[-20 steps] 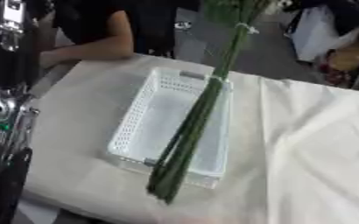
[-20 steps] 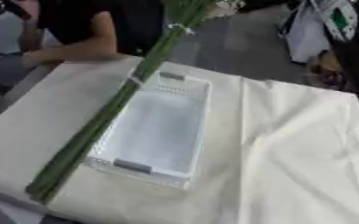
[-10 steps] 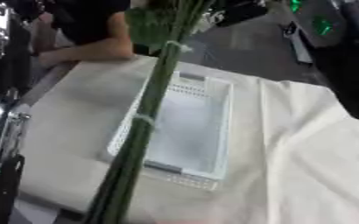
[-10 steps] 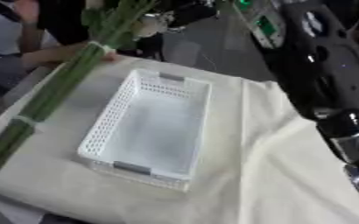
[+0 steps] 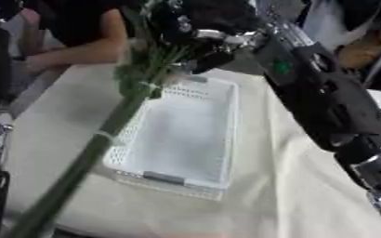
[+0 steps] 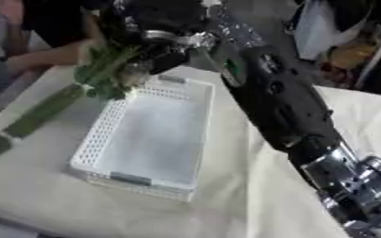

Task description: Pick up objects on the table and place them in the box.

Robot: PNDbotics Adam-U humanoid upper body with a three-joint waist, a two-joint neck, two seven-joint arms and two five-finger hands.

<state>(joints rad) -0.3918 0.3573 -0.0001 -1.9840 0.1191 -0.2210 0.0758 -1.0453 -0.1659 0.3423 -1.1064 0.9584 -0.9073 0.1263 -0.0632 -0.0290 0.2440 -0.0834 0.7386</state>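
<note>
**Flower bunch held over the basket's far end**

The bunch of green stems (image 5: 116,125) slants from the lower left up past the white perforated basket (image 5: 181,135), which sits empty on the cloth-covered counter (image 5: 291,186). The right hand (image 6: 157,44) is clamped round its upper, leafy end above the basket's far edge. The left hand is partly in sight at the left edge.
</note>
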